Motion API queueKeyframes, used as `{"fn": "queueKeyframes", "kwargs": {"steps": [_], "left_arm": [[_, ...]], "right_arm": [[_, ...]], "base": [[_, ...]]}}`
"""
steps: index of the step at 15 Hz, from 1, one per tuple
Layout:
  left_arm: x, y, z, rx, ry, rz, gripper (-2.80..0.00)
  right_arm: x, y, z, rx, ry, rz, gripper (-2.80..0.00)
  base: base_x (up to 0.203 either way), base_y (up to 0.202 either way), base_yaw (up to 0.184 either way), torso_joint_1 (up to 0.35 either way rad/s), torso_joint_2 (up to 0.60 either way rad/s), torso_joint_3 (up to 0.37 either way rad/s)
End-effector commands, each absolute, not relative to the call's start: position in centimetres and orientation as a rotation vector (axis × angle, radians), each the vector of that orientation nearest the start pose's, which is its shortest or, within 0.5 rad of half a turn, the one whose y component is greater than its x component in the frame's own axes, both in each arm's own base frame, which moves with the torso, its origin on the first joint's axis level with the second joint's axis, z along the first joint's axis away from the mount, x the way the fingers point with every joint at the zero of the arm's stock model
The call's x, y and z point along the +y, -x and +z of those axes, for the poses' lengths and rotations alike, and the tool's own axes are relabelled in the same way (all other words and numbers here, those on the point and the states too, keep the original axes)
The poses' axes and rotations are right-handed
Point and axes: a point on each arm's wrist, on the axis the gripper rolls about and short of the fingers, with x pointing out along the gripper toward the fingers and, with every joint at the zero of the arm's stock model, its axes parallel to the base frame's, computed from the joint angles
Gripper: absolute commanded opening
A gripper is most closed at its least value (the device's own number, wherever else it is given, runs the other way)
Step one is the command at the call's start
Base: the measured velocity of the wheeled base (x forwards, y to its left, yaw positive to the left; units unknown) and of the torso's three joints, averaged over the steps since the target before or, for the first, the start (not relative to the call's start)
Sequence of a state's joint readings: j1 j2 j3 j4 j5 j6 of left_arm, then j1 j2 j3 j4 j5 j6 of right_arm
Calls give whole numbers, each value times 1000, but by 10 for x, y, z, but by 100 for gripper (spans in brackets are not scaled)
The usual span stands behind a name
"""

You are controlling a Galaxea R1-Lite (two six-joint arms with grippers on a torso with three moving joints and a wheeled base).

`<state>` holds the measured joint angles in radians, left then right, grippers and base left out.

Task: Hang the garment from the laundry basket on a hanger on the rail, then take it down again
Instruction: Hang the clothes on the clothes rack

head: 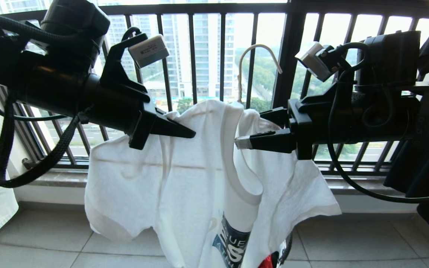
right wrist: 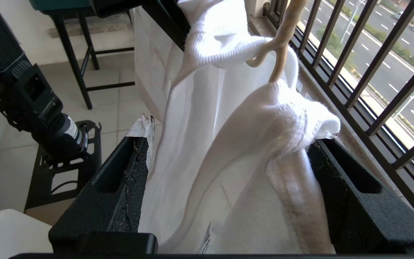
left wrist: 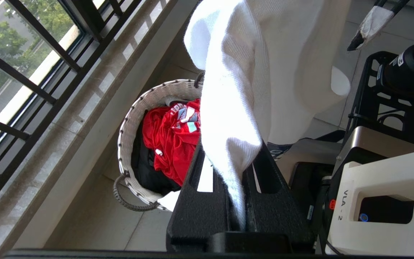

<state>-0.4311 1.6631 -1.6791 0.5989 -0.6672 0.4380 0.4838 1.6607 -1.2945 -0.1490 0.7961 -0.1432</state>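
- The shirt point(head: 184, 175) hangs in mid-air before the window railing point(head: 222, 48), above the basket point(left wrist: 128, 144) on the floor beside the sill. If it slips, it drops back onto the red cloth point(left wrist: 171, 144).
- The left hand point(head: 190, 133) is clamped on a fold of the shirt near its shoulder. That one pinch seems to carry most of the weight, so a tug could pull it free.
- The right hand point(head: 237, 142) stands wide open around the collar, gripping nothing.
- The hanger point(head: 253, 56) pokes out through the neck. Nothing visibly grips it, so it could tilt or slide out.
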Motion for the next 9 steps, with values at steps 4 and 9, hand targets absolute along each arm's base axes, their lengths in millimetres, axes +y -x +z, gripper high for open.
{"fn": "queueKeyframes", "kwargs": {"steps": [4,9], "left_arm": [[-139,-271,298,192,-220,-1135,-280],[-140,-274,283,129,-159,-1116,-280]], "right_arm": [[161,-282,281,153,87,1253,0],[157,-299,281,151,89,1177,0]], "base": [[0,0,0,0,0,0],[0,0,0,0,0,0]]}}
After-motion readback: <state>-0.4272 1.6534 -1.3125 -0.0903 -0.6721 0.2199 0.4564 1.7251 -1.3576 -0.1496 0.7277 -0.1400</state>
